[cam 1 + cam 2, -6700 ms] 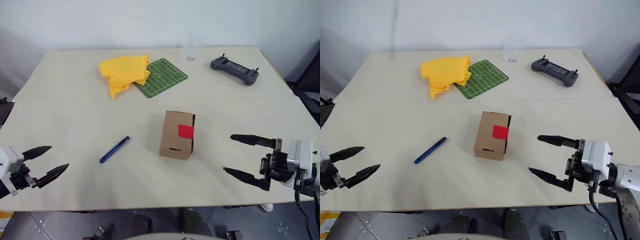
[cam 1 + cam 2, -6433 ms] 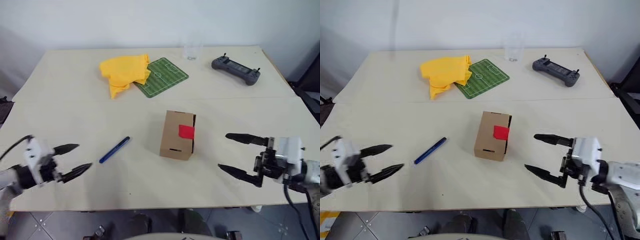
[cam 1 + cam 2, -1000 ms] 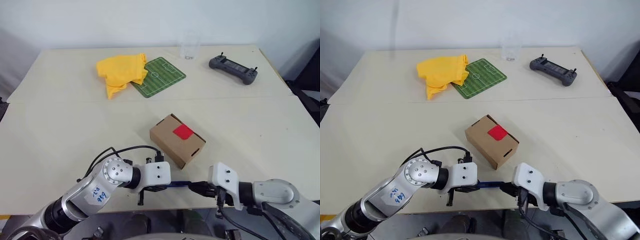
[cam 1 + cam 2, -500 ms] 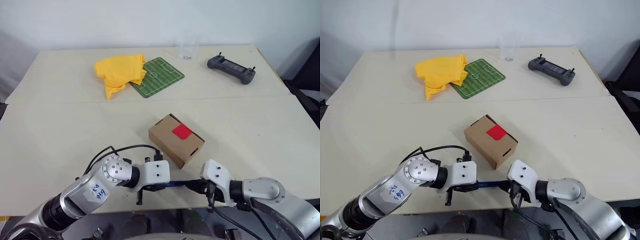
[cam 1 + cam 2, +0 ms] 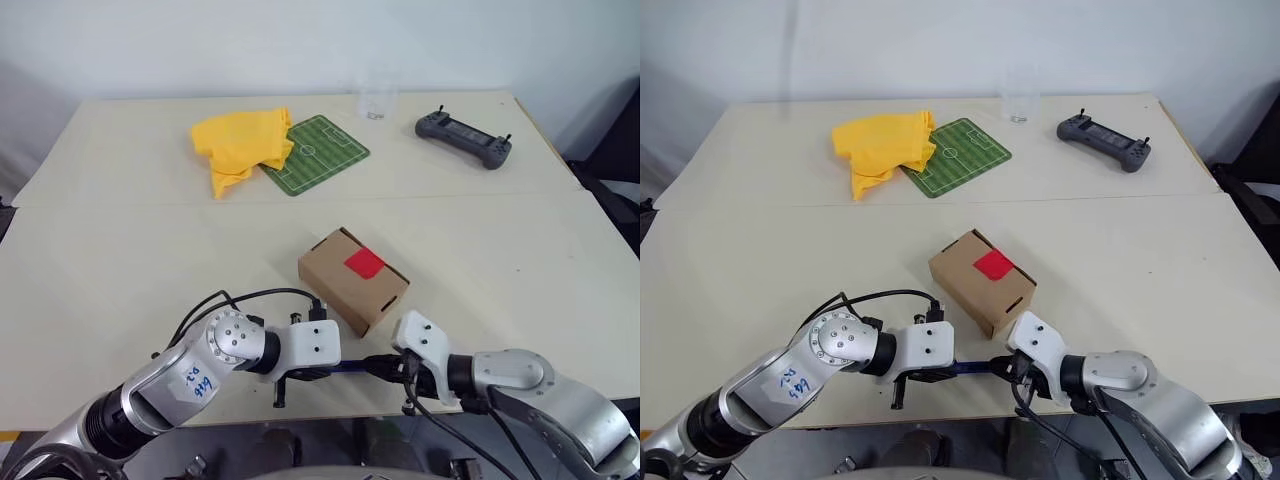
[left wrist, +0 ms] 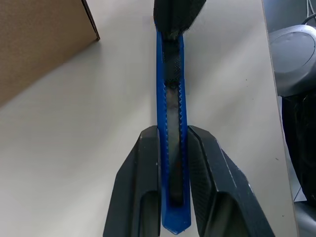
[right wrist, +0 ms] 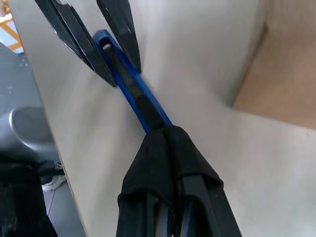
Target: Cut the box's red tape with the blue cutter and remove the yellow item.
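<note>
The blue cutter (image 5: 350,367) hangs level just above the table's front edge, gripped at both ends. My left gripper (image 6: 172,131) is shut on its front end, one finger on each side of the blue body. My right gripper (image 7: 163,132) is shut on the opposite end of the blue cutter (image 7: 126,81). Just beyond them on the table lies the brown box (image 5: 352,279), with the red tape (image 5: 364,263) on its top face. Neither gripper touches the box. The yellow item is hidden.
At the back of the table are a crumpled yellow cloth (image 5: 242,148), a green football-pitch mat (image 5: 318,153), a clear glass (image 5: 377,100) and a grey controller (image 5: 464,137). The table's front edge (image 5: 200,418) runs right under both grippers.
Several seconds ago the cutter lay on the table between open grippers; now both hold it. In the last second the right gripper edged left along the cutter and rolled slightly. The left stayed still.
</note>
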